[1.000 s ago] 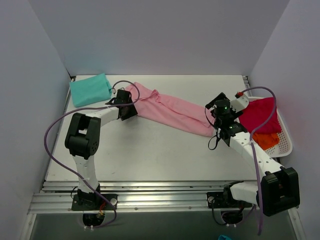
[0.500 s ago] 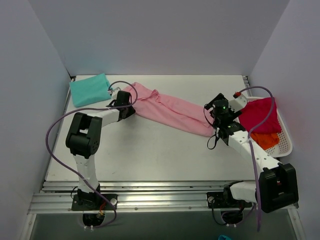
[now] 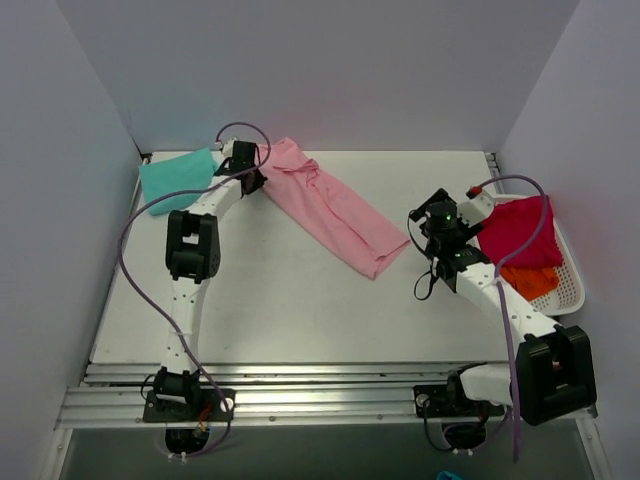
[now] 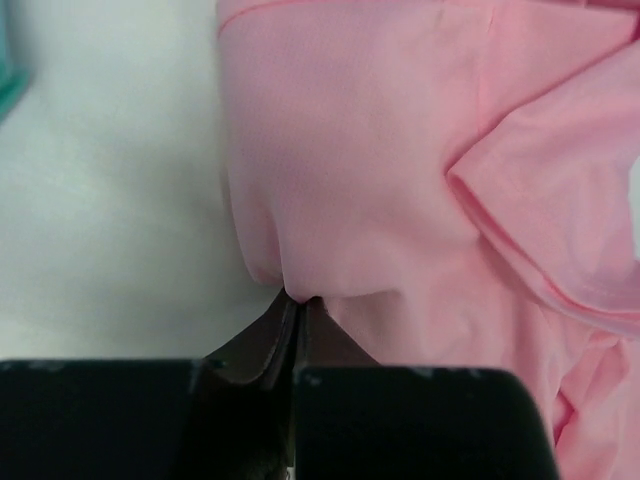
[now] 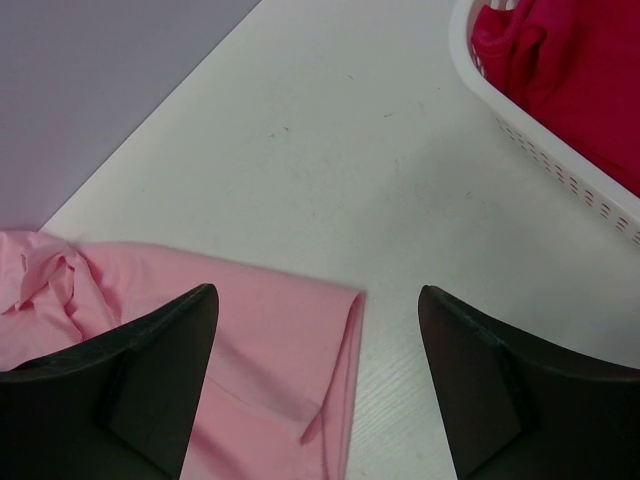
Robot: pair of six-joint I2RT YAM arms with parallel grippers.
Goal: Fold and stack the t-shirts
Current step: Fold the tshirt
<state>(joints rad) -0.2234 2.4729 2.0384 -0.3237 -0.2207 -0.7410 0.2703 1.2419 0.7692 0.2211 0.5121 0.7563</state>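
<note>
A light pink t-shirt (image 3: 335, 210) lies folded into a long band, running from the back left toward the table's middle. My left gripper (image 3: 256, 176) is shut on its back-left edge; the left wrist view shows the pink cloth (image 4: 400, 170) pinched at the fingertips (image 4: 297, 297). A folded teal t-shirt (image 3: 175, 178) lies at the back left corner. My right gripper (image 3: 428, 232) hangs open just right of the pink band's near end (image 5: 340, 330), holding nothing. A crimson t-shirt (image 3: 518, 232) and an orange one (image 3: 532, 281) lie in the basket.
A white mesh basket (image 3: 572, 282) stands at the table's right edge, its rim (image 5: 520, 120) close to my right gripper. Grey walls enclose the table on three sides. Purple cables loop from both arms.
My left gripper closed on the pink t-shirt's edge and pulled it back and up toward the far wall. The pink band swung with it, its near end drawing away from my right gripper.
</note>
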